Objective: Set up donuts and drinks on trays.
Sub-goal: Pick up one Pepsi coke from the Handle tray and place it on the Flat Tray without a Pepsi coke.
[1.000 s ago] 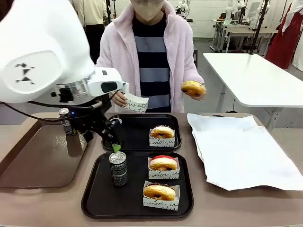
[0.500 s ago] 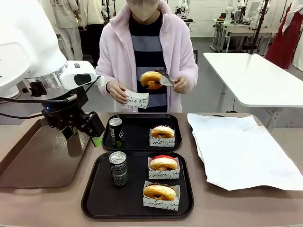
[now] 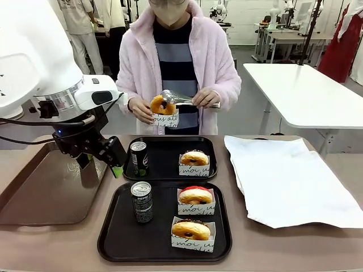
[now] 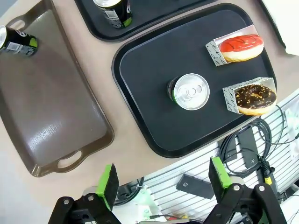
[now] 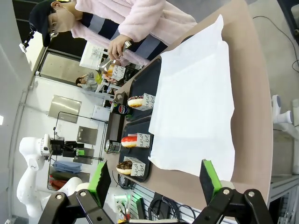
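Two cans placed, left gripper spread, empty; likely clips far can retreating carelessly.

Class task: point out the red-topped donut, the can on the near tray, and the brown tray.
red-topped donut (image 3: 195, 195), front view, its icing
can (image 3: 142, 202), front view, its side
brown tray (image 4: 51, 112), left wrist view, bare floor

Setting: robotics lab, open-plan hall. Evidence: white worktable at 2 o'clock beyond the brown desk; grey concrete floor; slotted aluminium mounting panel with black cables along the desk's near edge.
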Tool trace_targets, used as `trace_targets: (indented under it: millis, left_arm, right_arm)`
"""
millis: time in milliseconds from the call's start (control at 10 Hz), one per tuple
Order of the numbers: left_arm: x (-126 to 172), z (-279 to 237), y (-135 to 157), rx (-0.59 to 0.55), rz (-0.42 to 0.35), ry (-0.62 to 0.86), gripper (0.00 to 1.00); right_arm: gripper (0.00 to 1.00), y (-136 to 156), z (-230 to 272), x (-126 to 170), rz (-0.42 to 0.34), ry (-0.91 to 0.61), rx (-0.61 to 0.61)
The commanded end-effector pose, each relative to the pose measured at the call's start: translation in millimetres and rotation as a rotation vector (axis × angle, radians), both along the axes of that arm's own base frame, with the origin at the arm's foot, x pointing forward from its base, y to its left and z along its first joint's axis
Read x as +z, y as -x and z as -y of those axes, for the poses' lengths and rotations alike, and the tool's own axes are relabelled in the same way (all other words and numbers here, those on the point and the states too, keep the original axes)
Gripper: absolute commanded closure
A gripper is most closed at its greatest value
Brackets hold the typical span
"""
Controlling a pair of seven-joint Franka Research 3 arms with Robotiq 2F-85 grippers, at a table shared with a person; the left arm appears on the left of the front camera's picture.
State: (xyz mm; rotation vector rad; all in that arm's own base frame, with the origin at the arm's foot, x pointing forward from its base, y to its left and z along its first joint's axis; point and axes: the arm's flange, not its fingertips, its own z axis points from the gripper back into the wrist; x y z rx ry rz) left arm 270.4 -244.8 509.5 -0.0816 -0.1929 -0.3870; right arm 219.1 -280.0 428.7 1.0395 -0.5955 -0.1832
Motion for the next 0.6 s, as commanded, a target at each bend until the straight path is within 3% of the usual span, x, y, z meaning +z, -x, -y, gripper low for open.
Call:
trace_targets:
  millis: [0,200,300,500]
  left_arm:
    - [0.7,2.0,-1.3,-0.002,0.000,0.003,0.00]
    - [0.0,0.0,0.0,0.000,0.000,0.000,0.00]
    - [10.4,-36.0,-39.7,0.099,-0.014,-0.006,0.00]
    - [2.5,-124.2,-81.9,0.289,-0.054,-0.005,0.00]
  right_arm:
    - [0.00,-1.2,2.1,0.3,0.031,-0.010,-0.001]
    - [0.00,-1.2,2.1,0.3,0.031,-0.010,-0.001]
    - [0.00,-1.2,2.1,0.3,0.031,-0.010,-0.001]
    - [0.00,-1.2,2.1,0.3,0.031,-0.010,-0.001]
